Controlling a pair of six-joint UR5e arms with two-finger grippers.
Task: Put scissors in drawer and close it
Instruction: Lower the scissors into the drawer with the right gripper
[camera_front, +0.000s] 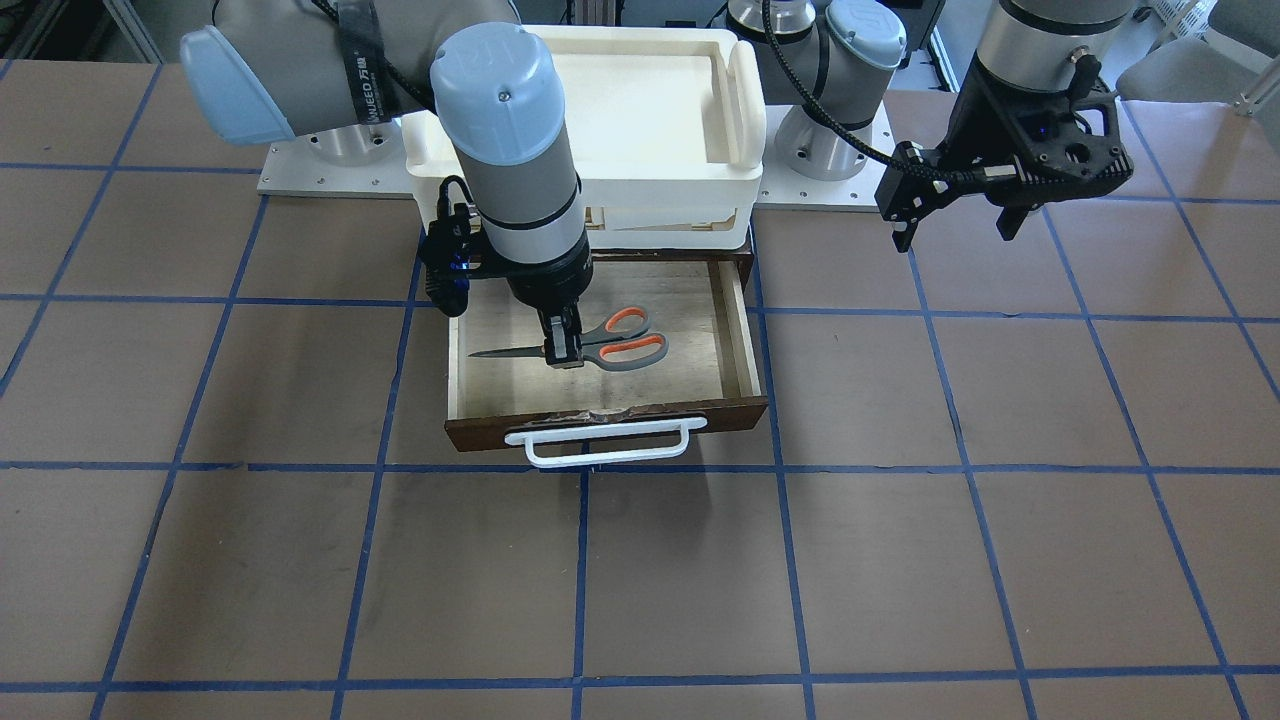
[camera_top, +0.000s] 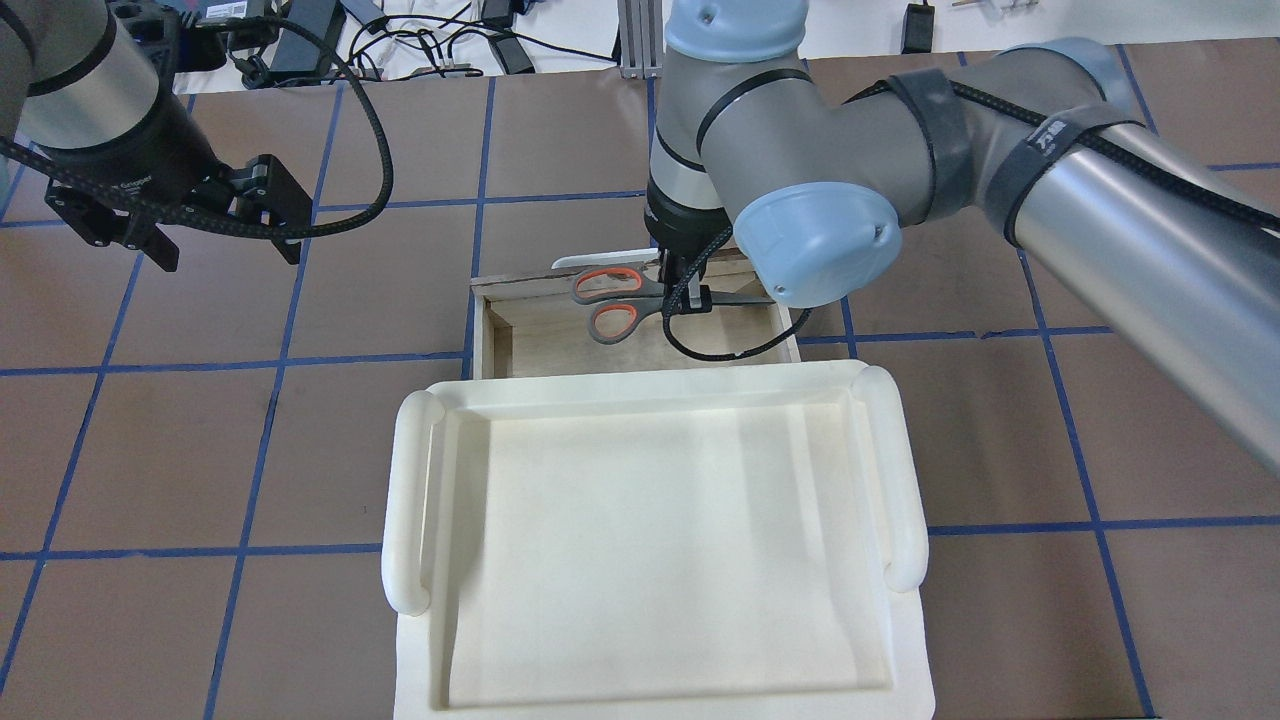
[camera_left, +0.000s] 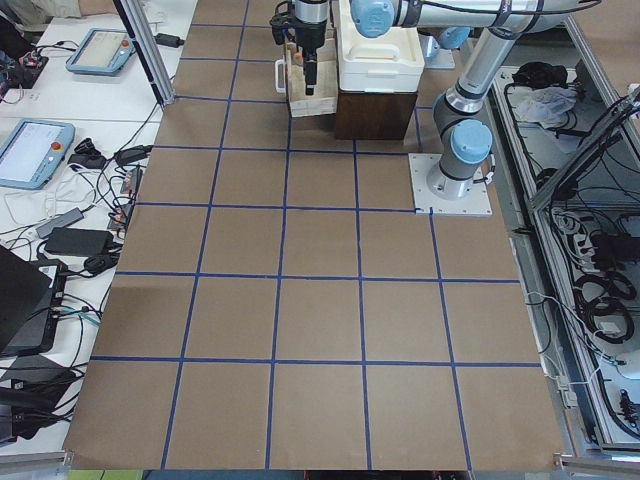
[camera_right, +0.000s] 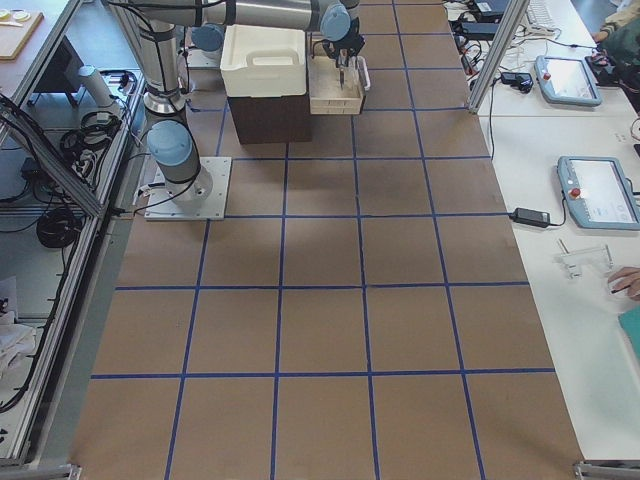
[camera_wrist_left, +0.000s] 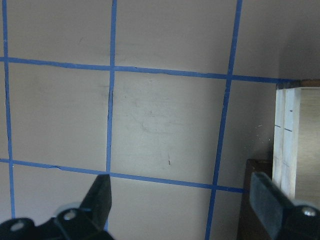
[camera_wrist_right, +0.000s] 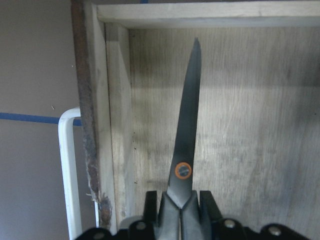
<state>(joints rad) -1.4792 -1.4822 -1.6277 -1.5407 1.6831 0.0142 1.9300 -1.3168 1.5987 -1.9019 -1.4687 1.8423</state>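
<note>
Right end effector: fingers pressed together on the small dark-bladed, grey-looped, orange-lined scissors, pinching them near the pivot. I have this arm reaching straight down above the drawer.
Left end effector: fingers spread with nothing between them. It hangs over the brown, blue-taped table, off to the drawer's side and well apart from it.
Scissors location: above the shallow, pale-plywood, dark-brown-fronted wooden drawer. They are held flat, with the blades pointing along its width toward the robot's right. On the right wrist view the blade tip stops short of the side wall.
Drawer state: pulled out, with its long white bar handle on the side away from the robot. The white foam-like tray sits on the cabinet above it.
Done, as I judge it: the scissors are picked up and brought over the drawer.
Left to do: lower the scissors into the drawer and release them, lift the right arm clear of the walls, then push the front in until the drawer is shut.
</note>
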